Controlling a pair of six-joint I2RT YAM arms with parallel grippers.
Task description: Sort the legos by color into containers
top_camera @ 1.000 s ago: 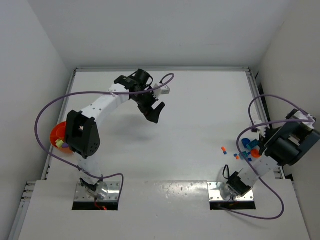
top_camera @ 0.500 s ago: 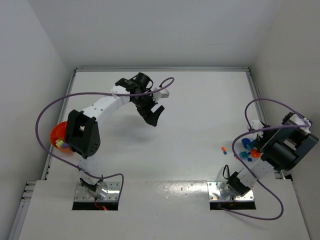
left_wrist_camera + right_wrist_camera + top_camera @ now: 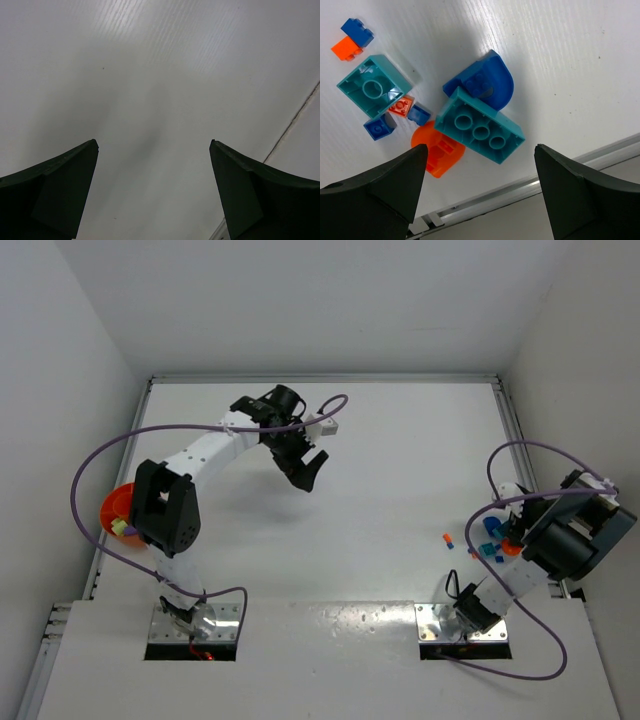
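**Task items.** The small plastic toy bricks lie in a loose cluster close to the right edge of the white table (image 3: pixel 380 490), toward its near corner.
- A long teal brick (image 3: pixel 480 131) lies hollow side up. It touches a blue rounded piece (image 3: pixel 490 82) on one side and an orange rounded piece (image 3: pixel 437 152) on the other.
- A square teal brick (image 3: pixel 372 90), also inverted, lies just beside a small dark blue brick (image 3: pixel 379 127) and a small orange brick (image 3: pixel 401 106).
- A blue-and-orange pair (image 3: pixel 351 37) lies slightly apart from the rest.

**Container.** The round shallow orange bowl (image 3: pixel 112 505) stands at the left edge, half hidden behind the left arm. A lime green piece (image 3: pixel 120 529) shows in it. It is well apart from the cluster, with the width of the table between them.

**Right gripper.** The right gripper (image 3: pixel 480 150) hangs directly over the cluster with its jaws spread wide and nothing between them. Judgement: it is positioned to take a brick, probably the long teal one below it.

**Left gripper.** The left gripper (image 3: pixel 306 468) is over bare table near the middle, with its jaws spread wide and empty. Judgement: it is parked clear of the work.

**Risk.** The target brick touches its neighbours, so closing on it may push them aside.
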